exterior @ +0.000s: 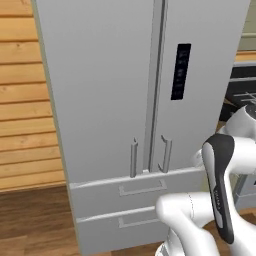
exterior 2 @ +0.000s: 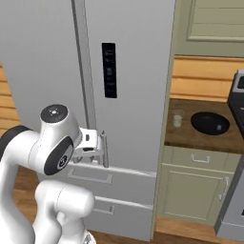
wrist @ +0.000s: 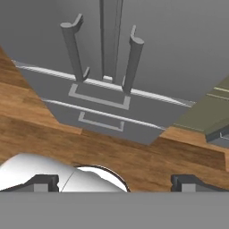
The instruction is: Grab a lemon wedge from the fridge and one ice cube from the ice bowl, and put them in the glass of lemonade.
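1. Opening the fridge: both doors are shut, so the lemon wedge is presumably inside, unseen; the step in hand is judged to be reaching a door handle.
2. Right door handle: vertical bar at 12 o'clock in the hand view, left door handle at 11 o'clock, seam between.
3. Gripper: released, jaws spread wide, holding nothing, well short of the handles.
4. Advice: centre one bar between the fingertips, close, then pull along the door's arc, not straight back.
5. Glass of lemonade: on the counter at 3 o'clock of the fridge, just beside the ice bowl.
6. Drawers: below the handles; avoid them.
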